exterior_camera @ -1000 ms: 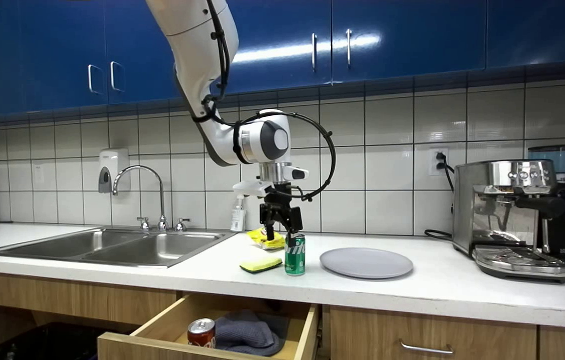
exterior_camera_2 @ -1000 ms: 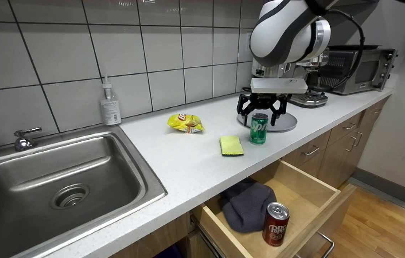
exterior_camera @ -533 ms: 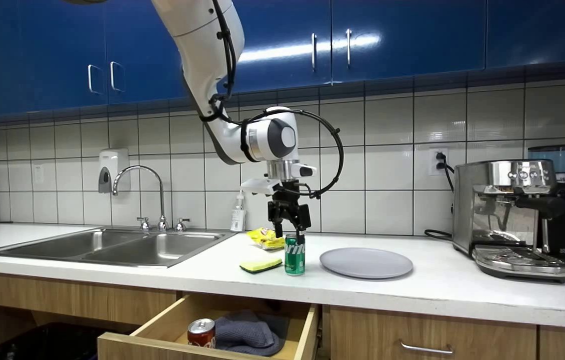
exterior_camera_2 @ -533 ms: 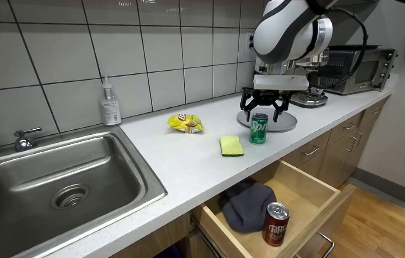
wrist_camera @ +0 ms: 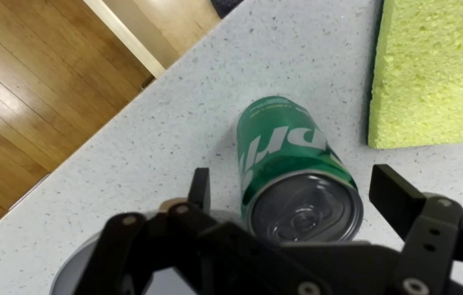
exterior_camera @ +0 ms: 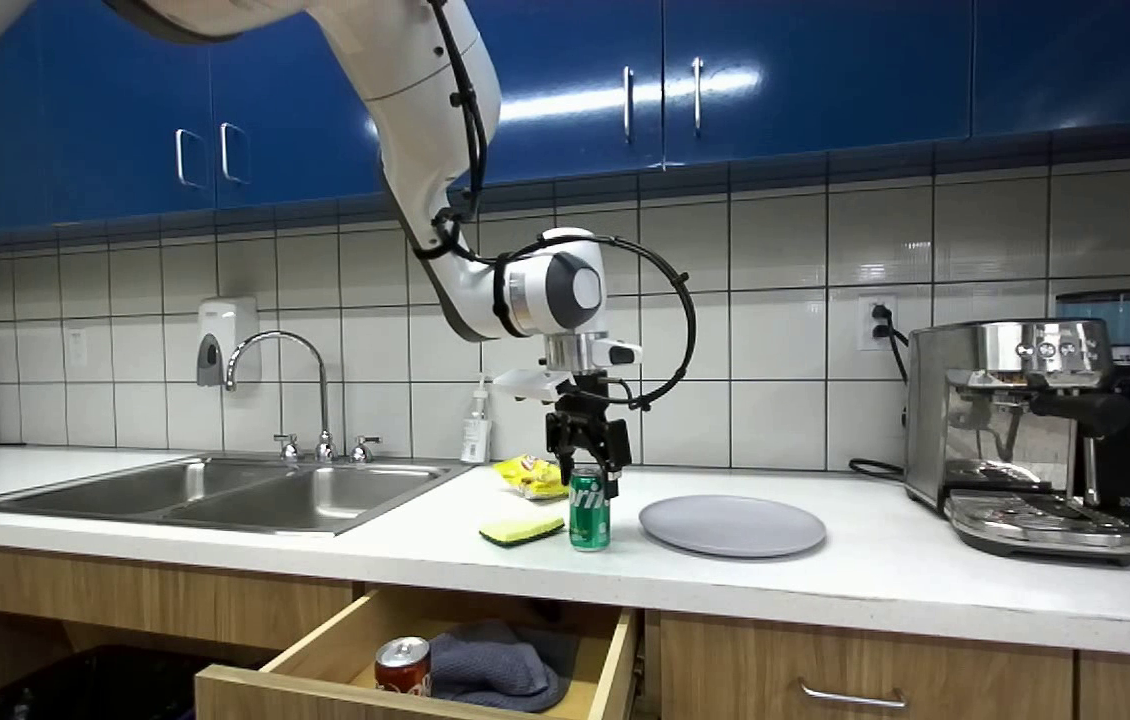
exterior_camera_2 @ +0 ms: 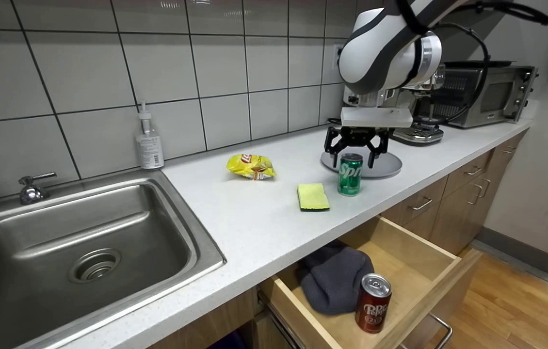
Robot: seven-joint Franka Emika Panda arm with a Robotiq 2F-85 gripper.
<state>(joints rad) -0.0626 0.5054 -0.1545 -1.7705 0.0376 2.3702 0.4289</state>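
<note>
"While I watch through the cameras, how does my black two-finger gripper (wrist_camera: 291,186) stand?"

"Jaws wide apart; in the wrist view I see an upright green metal can (wrist_camera: 276,135) between them, a gap on either side, on the speckled white countertop (wrist_camera: 174,135)."

"And around it?"

"Near the can, a yellow rectangular sponge (wrist_camera: 428,78) and a round grey plate (exterior_camera: 733,525); farther off, a crinkled yellow snack bag (exterior_camera_2: 251,167), toward the tiled wall (exterior_camera_2: 225,116)."

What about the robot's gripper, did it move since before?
Yes: in an exterior view, the gripper has shifted toward the picture's right, judged by the tiled wall behind it.
</note>
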